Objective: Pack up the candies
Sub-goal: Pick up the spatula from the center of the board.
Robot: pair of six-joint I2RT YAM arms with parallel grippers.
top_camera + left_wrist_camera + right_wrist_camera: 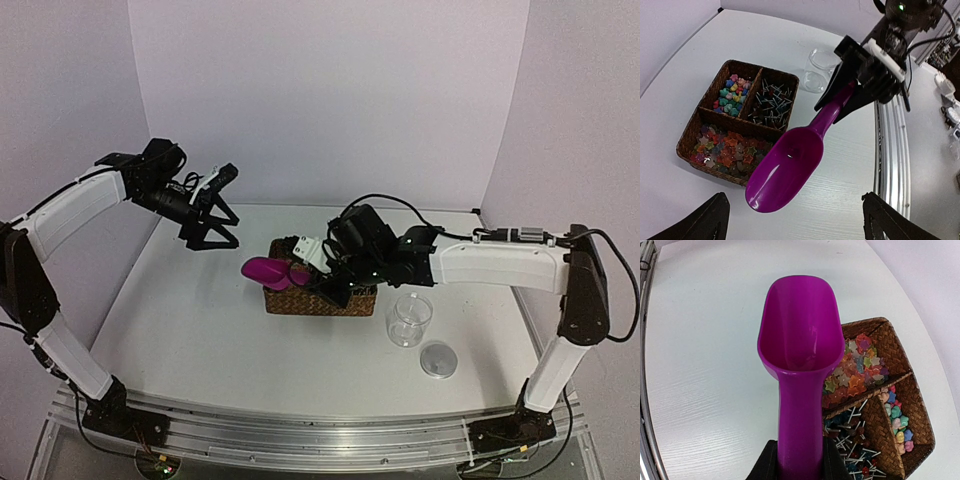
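Magenta plastic scoop [797, 340]: your right end effector [800, 461] is pinching it, left end effector [212, 232] gaping; dip shallowly into tiny multicoloured candies [855, 372].

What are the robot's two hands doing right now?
Left gripper: open, holding nothing.
Right gripper: shut on the purple scoop, at its handle.

I count one magenta plastic scoop [265, 268], one three-compartment woven wicker basket [320, 306], and beside that basket one clear plastic jar [409, 320] and one clear round lid [439, 360]; the small multicoloured candies [722, 150] are too many to count.
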